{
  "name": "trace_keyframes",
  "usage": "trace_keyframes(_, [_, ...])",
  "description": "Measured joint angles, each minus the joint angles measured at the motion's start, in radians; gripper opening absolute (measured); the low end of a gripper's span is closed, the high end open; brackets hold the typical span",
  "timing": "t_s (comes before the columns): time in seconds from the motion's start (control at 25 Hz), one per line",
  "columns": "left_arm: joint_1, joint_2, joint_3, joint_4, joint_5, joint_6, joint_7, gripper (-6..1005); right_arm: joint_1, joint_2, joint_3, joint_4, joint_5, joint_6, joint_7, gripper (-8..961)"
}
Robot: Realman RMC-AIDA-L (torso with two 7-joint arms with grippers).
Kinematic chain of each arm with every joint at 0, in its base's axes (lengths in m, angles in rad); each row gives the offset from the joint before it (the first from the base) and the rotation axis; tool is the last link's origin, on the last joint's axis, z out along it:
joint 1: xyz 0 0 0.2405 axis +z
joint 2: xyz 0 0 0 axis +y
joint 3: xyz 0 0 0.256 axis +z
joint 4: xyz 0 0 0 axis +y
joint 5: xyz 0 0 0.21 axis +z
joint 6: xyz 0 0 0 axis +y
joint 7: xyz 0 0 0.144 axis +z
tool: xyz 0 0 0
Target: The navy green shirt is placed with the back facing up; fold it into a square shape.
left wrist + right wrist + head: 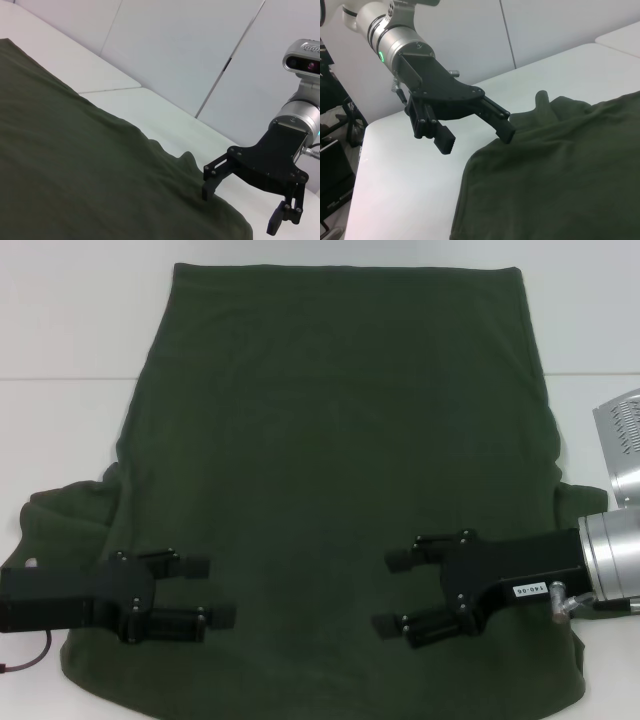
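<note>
I've got the left tool [205,592] over the near-left part of the navy green shirt [340,460], by its left sleeve, jaws wide apart and holding nothing. From the right wrist view one finger tip looks down at the cloth near the sleeve edge, the other clear above the bench [70,330]; can't confirm contact. The right tool [395,592] sits over the shirt's near-right part, jaws also wide apart, empty. Risk, my read: if either tool closes from here it pinches only the top layer mid-panel, not an edge, so the fold drags and bunches; uneven lift between the two would skew the square. Left sleeve is already rumpled and could tuck under wrongly. The shirt is spread flat on the white bench, plain dark olive back up, straight edge on the far side, widening toward me, mostly smooth, with soft wrinkles at both sleeves. Silver lamp-like housing [625,445] right of the shirt.
</note>
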Motion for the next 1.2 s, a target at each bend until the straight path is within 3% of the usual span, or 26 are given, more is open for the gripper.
trace_keyframes(0.96, [0.0,0.003,-0.004,0.0,-0.004,0.005,-0.006,947,-0.006,0.0,0.007,-0.008,0.004,-0.002,0.003,941])
trace_keyframes(1.08, [-0.005,0.006,-0.064,0.005,-0.026,-0.006,-0.061,947,-0.002,0.0,0.076,-0.01,0.022,0.0,0.047,941])
trace_keyframes(1.12, [-0.015,0.016,-0.146,0.01,-0.037,-0.019,-0.13,947,0.002,-0.001,0.107,-0.011,0.026,0.001,0.068,941])
trace_keyframes(1.2, [-0.02,0.023,-0.186,0.011,-0.039,-0.024,-0.161,947,0.014,-0.006,0.183,-0.011,0.031,0.001,0.127,941])
